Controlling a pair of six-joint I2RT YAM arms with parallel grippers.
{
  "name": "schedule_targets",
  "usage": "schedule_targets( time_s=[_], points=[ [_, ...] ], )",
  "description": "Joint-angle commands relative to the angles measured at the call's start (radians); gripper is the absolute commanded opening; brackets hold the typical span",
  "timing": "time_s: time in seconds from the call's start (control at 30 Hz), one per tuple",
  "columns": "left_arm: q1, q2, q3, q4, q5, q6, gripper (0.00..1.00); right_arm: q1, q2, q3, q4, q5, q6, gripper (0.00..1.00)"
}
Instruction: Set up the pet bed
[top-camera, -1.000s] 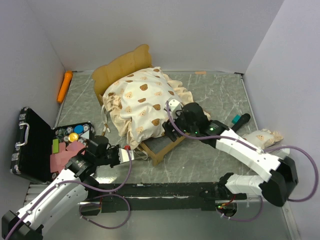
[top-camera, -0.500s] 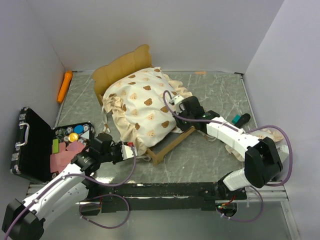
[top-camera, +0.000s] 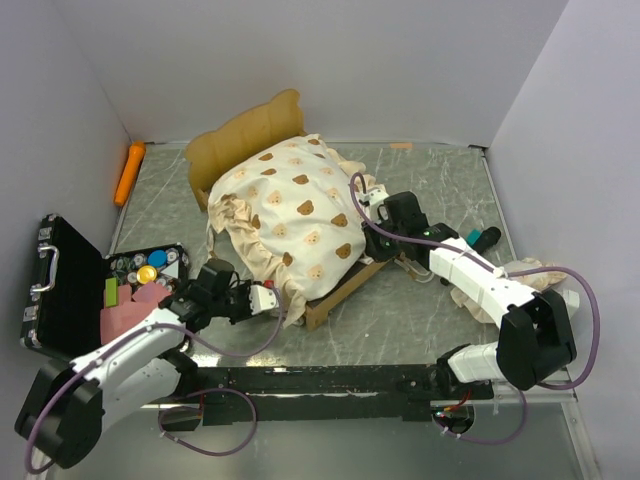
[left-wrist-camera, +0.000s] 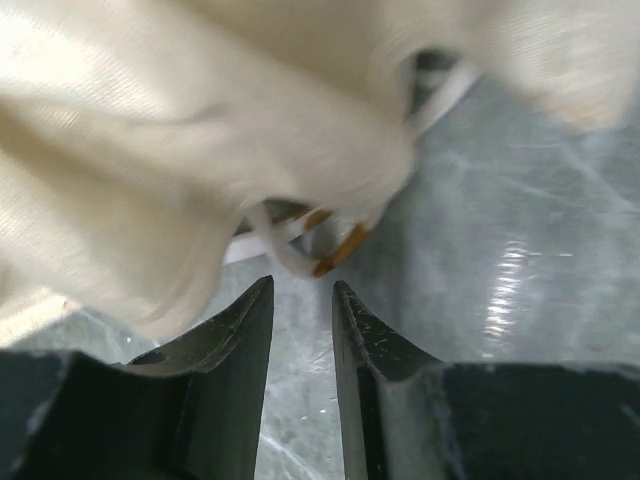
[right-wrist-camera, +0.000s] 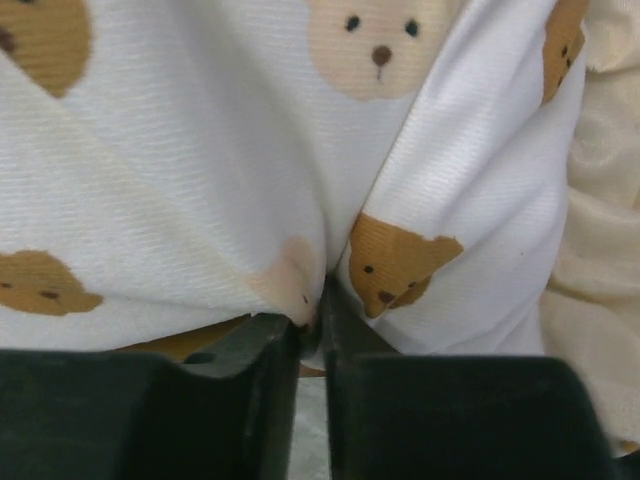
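The pet bed (top-camera: 245, 135) stands at the back left with its wavy wooden headboard upright. Its cream bear-print mattress (top-camera: 290, 215) lies heaped across the frame, and only the near wooden corner (top-camera: 322, 308) and rail show. My right gripper (top-camera: 376, 203) is at the mattress's right edge, shut on a fold of the bear-print cloth (right-wrist-camera: 200, 150); in the right wrist view the right gripper (right-wrist-camera: 312, 300) pinches that fold. My left gripper (top-camera: 270, 298) sits by the bed's near left corner. It (left-wrist-camera: 300, 285) is open and holds nothing, with ruffle (left-wrist-camera: 150, 150) and a white strap just beyond it. The pillow (top-camera: 520, 267) lies far right.
An open black case (top-camera: 60, 290) with small coloured items stands at the left edge. An orange carrot-shaped toy (top-camera: 128, 172) lies by the left wall. A black and teal marker (top-camera: 480, 238) lies right of the bed. Walls close in three sides.
My right gripper has closed on the mattress's edge and drawn it rightward over the frame. My left gripper has opened and moved in toward the bed's near corner.
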Motion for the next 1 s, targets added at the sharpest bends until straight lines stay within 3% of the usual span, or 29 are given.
schedule_targets(
  time_s=[0.0, 0.17, 0.4, 0.6, 0.97],
  points=[
    [0.081, 0.09, 0.066, 0.06, 0.067, 0.037, 0.36, -0.021, 0.012, -0.004, -0.088, 0.026, 0.014, 0.3],
    [0.095, 0.144, 0.081, 0.055, 0.103, 0.025, 0.43, -0.019, -0.064, 0.022, -0.133, 0.026, 0.036, 0.54],
    [0.115, 0.123, 0.073, 0.05, 0.103, -0.004, 0.51, 0.074, -0.237, 0.033, -0.165, 0.054, 0.082, 0.69],
    [0.144, 0.129, 0.104, 0.023, 0.051, -0.041, 0.52, 0.281, -0.305, -0.05, 0.014, 0.051, 0.134, 0.73],
    [0.227, 0.147, 0.118, 0.005, 0.121, -0.043, 0.49, 0.47, 0.008, 0.042, 0.088, 0.1, 0.114, 0.73]
  ],
)
